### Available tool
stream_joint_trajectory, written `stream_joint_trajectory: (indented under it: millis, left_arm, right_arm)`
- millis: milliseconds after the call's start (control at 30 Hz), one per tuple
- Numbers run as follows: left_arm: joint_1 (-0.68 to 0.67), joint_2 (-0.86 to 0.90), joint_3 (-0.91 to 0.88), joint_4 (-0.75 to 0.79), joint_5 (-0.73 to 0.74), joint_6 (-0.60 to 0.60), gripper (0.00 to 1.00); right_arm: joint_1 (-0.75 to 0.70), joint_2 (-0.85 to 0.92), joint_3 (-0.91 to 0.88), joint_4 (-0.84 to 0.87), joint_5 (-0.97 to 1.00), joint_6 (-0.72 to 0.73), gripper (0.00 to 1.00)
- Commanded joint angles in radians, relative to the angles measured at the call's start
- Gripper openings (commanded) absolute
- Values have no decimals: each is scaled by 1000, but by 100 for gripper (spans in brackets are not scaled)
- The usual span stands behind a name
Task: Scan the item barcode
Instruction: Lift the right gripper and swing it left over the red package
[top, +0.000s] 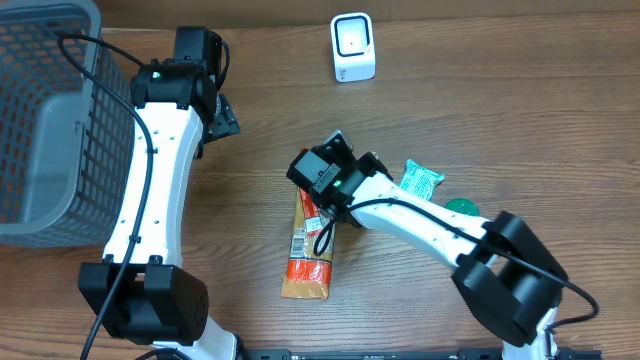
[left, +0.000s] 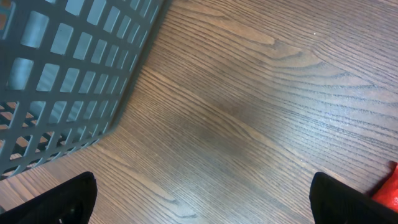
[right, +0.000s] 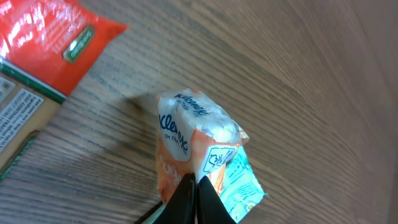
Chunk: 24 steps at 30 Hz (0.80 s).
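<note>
While right tool (right: 194, 186) pinches tissue pack (right: 199, 134), left tool (left: 204, 200) spread wide

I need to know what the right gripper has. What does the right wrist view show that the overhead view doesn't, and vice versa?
Right wrist only: a Kleenex tissue pack pinched in the shut right gripper. Overhead only: the white scanner, the grey basket and a teal packet. Both: the red-orange packet lying on the wooden table.

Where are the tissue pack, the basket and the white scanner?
tissue pack (right: 199, 134), right wrist view, on its printed front.
basket (top: 60, 140), overhead view, on its mesh wall.
white scanner (top: 353, 45), overhead view, on its top face.
</note>
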Motion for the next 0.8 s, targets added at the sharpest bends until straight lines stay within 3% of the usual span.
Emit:
stream_joint_trajectory:
  millis: [0, 767]
  left_arm:
    - [-7, -7, 13, 1, 1, -3, 100]
    - [-7, -7, 13, 1, 1, -3, 100]
  right_arm:
    - [-2, 17, 12, 2, 57, -1, 4]
    - [-3, 60, 11, -9, -92, 0, 4]
